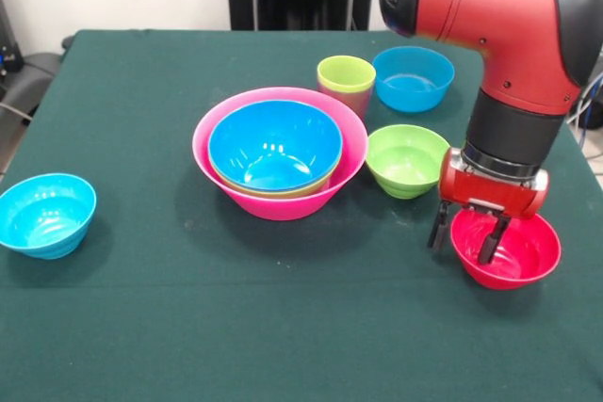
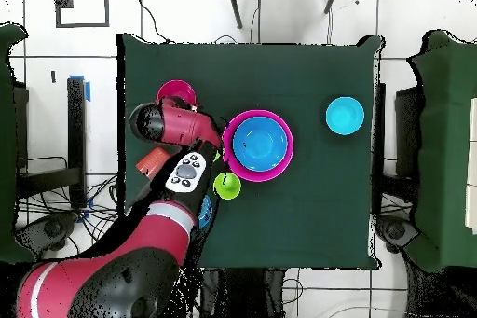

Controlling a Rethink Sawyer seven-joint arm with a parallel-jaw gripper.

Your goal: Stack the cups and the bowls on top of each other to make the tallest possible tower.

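1. While the tower is waiting in the middle of the bench, the end effector is hanging directly over the near-left rim of the small red bowl, so the bowl is lying straight below it and slightly to the picture's right in the front view.
2. One finger is reaching inside the bowl and the other is standing outside the wall, so the jaws are spread wide astride the rim and are not yet pressing it, as far as I can judge.
3. The arm is coming down from above, with the wrist pointing down at a tilt.
4. The tower is sitting well apart from the red bowl: a huge pink bowl is holding a blue bowl, with the small green bowl between tower and red bowl.
5. A lime green cup and two light-blue bowls are waiting elsewhere
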